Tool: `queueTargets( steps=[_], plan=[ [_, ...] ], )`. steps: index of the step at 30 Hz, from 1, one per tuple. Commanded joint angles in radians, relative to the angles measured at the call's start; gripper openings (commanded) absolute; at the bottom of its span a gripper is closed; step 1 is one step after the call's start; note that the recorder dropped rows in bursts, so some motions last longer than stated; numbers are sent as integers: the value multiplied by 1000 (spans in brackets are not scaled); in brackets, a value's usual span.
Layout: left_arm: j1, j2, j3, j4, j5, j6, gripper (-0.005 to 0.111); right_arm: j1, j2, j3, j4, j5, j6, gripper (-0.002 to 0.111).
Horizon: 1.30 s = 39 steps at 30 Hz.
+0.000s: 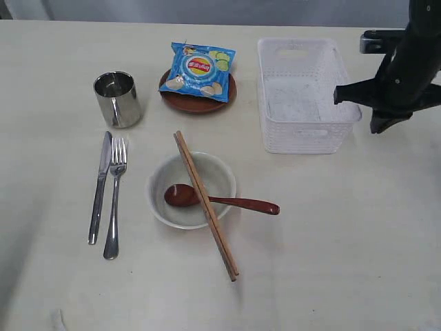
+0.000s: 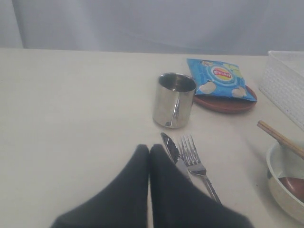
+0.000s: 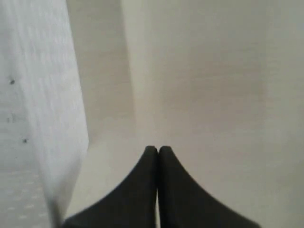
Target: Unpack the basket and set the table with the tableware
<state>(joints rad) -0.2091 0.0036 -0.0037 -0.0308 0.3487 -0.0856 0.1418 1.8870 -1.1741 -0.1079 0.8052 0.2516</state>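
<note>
Exterior view: the basket (image 1: 303,138) stands on the table (image 1: 358,262) at the view's upper right, with the right arm (image 1: 403,69) just beside its right wall. Left of the basket a chip bag (image 1: 202,70) lies on the plate (image 1: 193,105), and the cup (image 1: 118,98) stands farther left. Below the cup, the knife (image 1: 100,186) and fork (image 1: 114,200) lie side by side. The bowl (image 1: 220,181) holds the head of the spoon (image 1: 234,202), and the chopsticks (image 1: 205,204) lie across its rim.

Left wrist view: the left gripper (image 2: 150,149), fingers together and holding nothing, is well above the table, away from the knife.

Right wrist view: the right gripper (image 3: 157,151), fingers together and holding nothing, is beside the basket wall.
</note>
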Motion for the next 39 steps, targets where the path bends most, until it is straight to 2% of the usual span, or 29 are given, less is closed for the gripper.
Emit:
queueTargets(
  steps=[1,7,13,19,22,24,28,35,39],
  plan=[
    [-5,-4,4,1,-2,3,0,0,-4,20,75,-49,-62,0],
    [-5,-4,4,1,-2,3,0,0,-22,20,92,-65,-77,0],
    [-5,-4,4,1,-2,3,0,0,-23,20,189,-67,-161,0],
    [-5,-4,4,1,-2,3,0,0,-34,20,177,-64,-161,0],
    [-5,-4,4,1,-2,3,0,0,-70,16,82,-69,-106,0],
    [-5,-4,4,1,-2,3,0,0,-116,14,28,-73,-68,0],
    [-5,-4,4,1,-2,3,0,3,-252,14,40,-106,-70,0],
    [-5,-4,4,1,-2,3,0,136,-589,156,49,-407,-92,0],
    [-5,-4,4,1,-2,3,0,201,-746,211,92,-406,-90,0]
  ],
)
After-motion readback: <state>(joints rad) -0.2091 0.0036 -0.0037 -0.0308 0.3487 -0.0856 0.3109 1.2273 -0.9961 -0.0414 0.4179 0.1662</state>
